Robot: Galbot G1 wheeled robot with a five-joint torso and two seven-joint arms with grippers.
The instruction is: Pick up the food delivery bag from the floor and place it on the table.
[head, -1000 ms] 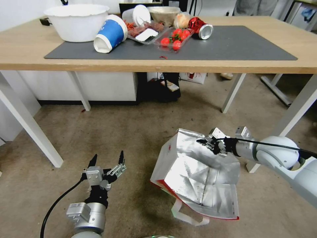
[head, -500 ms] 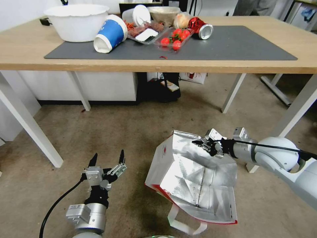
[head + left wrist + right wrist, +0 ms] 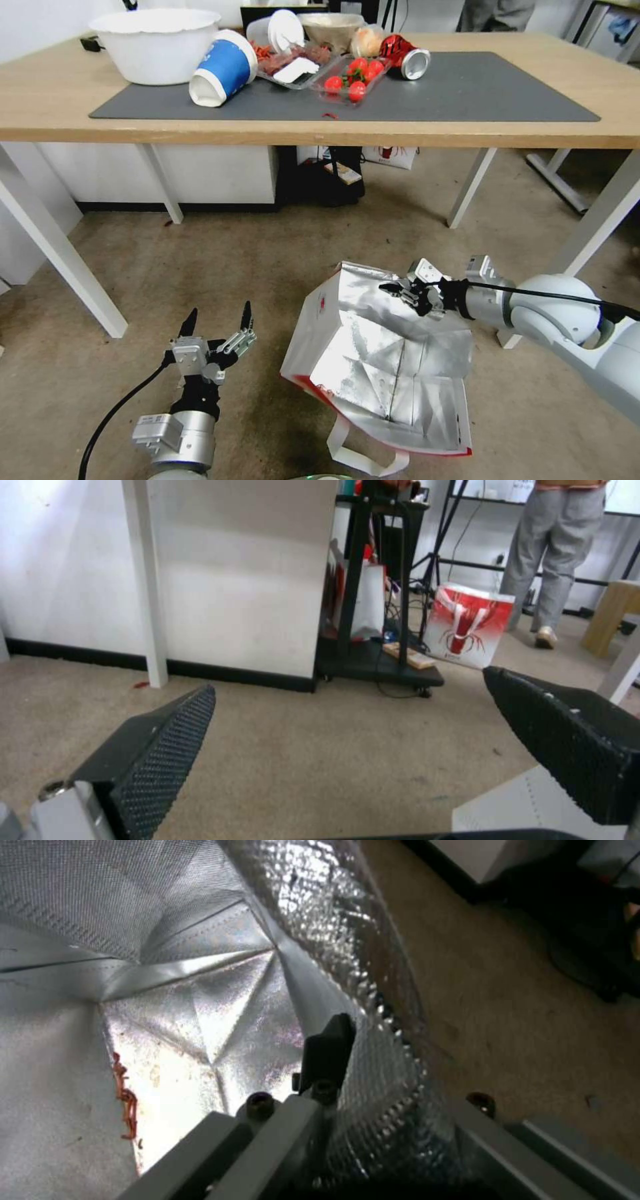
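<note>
The food delivery bag [image 3: 373, 360] stands tilted on the floor [image 3: 253, 267], its mouth open and its silver foil lining facing up. Its white side shows a small red logo, and a white strap handle [image 3: 363, 457] trails below it. My right gripper [image 3: 400, 292] is shut on the bag's far rim. One black finger [image 3: 330, 1050] sits inside against the foil lining [image 3: 200, 990], with the wall pinched between the fingers. My left gripper [image 3: 217, 321] is open and holds nothing, low over the floor to the left of the bag. The table [image 3: 53, 100] stands beyond.
On the table's grey mat [image 3: 467, 93] lie a white bowl [image 3: 157, 43], a tipped blue cup [image 3: 223, 67], a tomato tray [image 3: 353, 77] and a red can [image 3: 407, 57]. White table legs [image 3: 63, 257] [image 3: 470, 187] flank the floor space. A black cart [image 3: 380, 660] stands under the table.
My right gripper has pulled the bag's rim to the left, and the whole bag has shifted left with it and tipped further. The left arm has not moved.
</note>
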